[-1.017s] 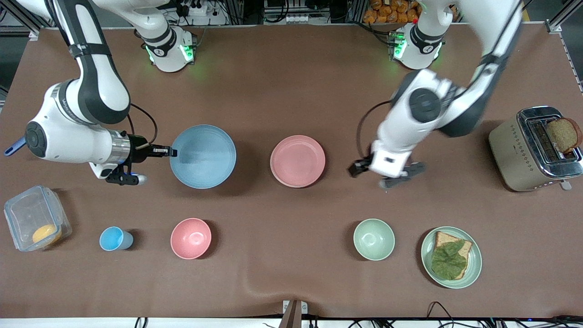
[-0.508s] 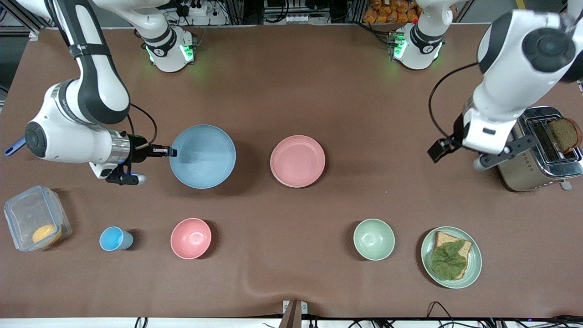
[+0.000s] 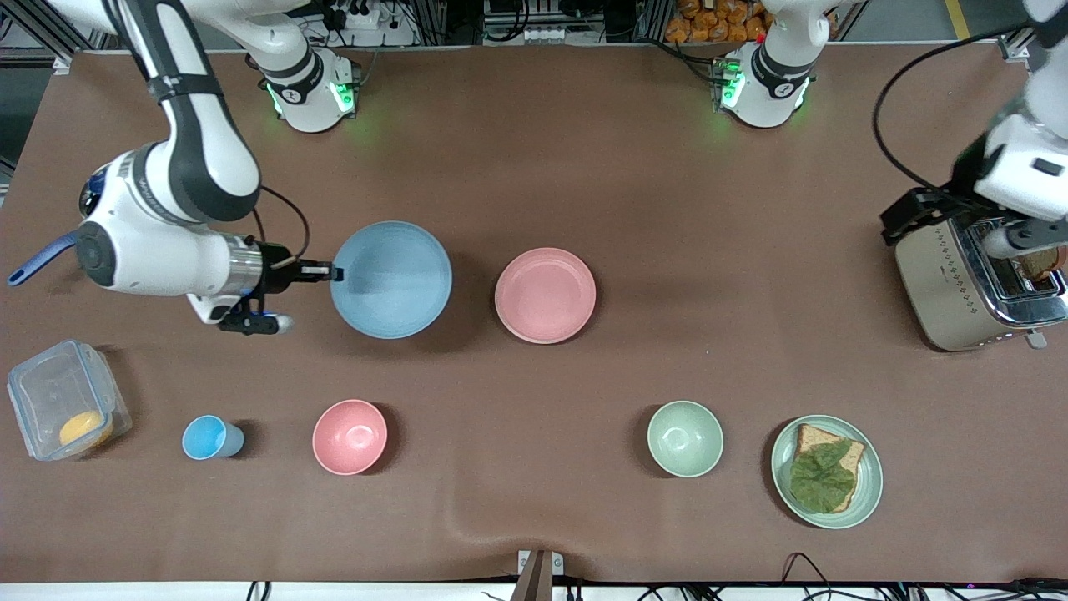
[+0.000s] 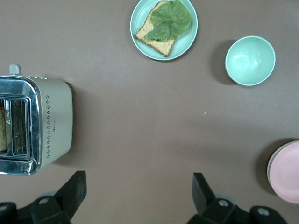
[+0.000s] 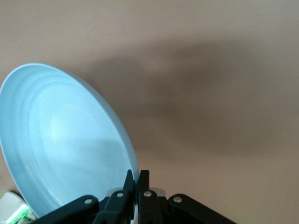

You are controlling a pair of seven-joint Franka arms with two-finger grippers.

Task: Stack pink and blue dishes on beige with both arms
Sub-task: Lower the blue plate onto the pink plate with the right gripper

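Observation:
My right gripper (image 3: 334, 272) is shut on the rim of the light blue plate (image 3: 392, 280) and holds it well above the table, next to the pink plate. In the right wrist view the blue plate (image 5: 60, 140) stands tilted, with its rim pinched in the gripper (image 5: 138, 179). The pale pink plate (image 3: 545, 295) lies mid-table. A thin cream edge shows under the pink plate (image 4: 285, 172); no more of the beige plate is visible. My left gripper (image 3: 959, 229) hangs open over the toaster's end of the table, and between the gripper's (image 4: 138, 186) fingers there is nothing.
A toaster (image 3: 976, 284) with bread stands at the left arm's end. Nearer the camera are a green bowl (image 3: 685, 438), a green plate (image 3: 872, 492) with toast and lettuce, a pink bowl (image 3: 350, 436), a blue cup (image 3: 209, 437) and a clear container (image 3: 62, 409).
My right gripper has carried the blue plate toward the pink plate. The left arm has swung away from beside the pink plate to over the toaster.

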